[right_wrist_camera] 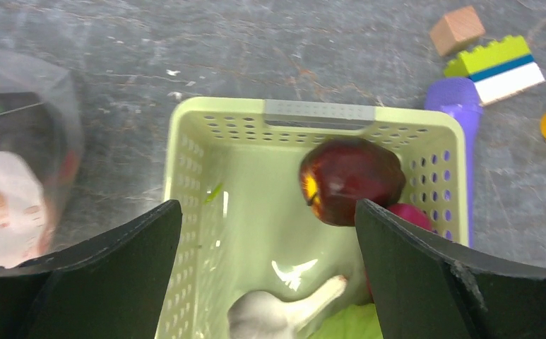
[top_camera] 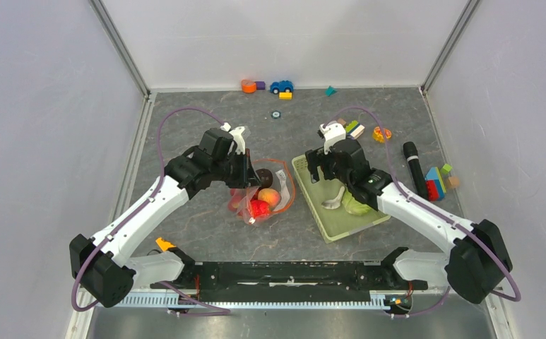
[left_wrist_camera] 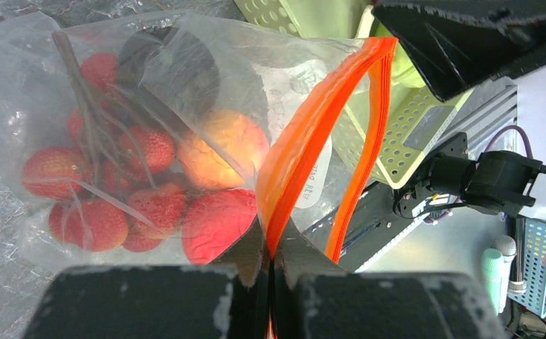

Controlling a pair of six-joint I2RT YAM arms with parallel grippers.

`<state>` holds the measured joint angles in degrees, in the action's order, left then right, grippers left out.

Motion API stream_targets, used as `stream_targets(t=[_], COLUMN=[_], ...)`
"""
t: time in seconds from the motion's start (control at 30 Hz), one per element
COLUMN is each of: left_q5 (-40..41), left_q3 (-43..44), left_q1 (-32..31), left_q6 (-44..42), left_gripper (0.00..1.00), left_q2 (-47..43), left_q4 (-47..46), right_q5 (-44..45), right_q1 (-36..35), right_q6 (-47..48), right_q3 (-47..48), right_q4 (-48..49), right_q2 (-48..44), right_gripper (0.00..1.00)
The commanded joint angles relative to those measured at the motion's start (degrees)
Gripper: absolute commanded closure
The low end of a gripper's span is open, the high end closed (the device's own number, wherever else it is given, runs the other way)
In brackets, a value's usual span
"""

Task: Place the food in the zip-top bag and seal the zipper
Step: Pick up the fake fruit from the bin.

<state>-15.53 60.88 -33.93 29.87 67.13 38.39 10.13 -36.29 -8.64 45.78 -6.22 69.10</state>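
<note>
Left gripper (left_wrist_camera: 271,260) clamps the zipper (left_wrist_camera: 311,135), which runs toward the basket (left_wrist_camera: 412,134); right gripper (right_wrist_camera: 266,212) stands wide.

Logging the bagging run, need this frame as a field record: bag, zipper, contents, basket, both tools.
bag: zip-top bag on the table, left of the green basket
zipper: zipper unsealed, mouth open
in bag: lychees, peach, dark plum
in basket: dark red fruit, cabbage
left tool: left tool shut on the zipper at one end
right tool: right tool open, empty, over the basket
clutter: toy car at the far edge
</note>
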Motion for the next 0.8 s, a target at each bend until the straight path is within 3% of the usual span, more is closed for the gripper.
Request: stream_targets(t=[0.0,0.47,0.77], left_q5=[-0.58,-0.68,0.41], left_q3=[0.03,0.11,0.11], left_q1=[0.09,0.06,0.09], left_q6=[-0.27,-0.20,-0.34], left_gripper=[0.98,0.98,0.98], left_q2=[-0.16,0.78,0.18], left_q4=[-2.18,-2.19,-2.01], right_q5=[8.39,18.18,18.95], right_q1=[0.28,0.57,0.95], right_q6=[0.29,7.68,8.16], right_q3=[3.07,8.20,9.92], right_q4=[-1.69,1.77,1.95], right_q2=[2.90,17.65,24.30], right_gripper=[0.02,0.03,0.05])
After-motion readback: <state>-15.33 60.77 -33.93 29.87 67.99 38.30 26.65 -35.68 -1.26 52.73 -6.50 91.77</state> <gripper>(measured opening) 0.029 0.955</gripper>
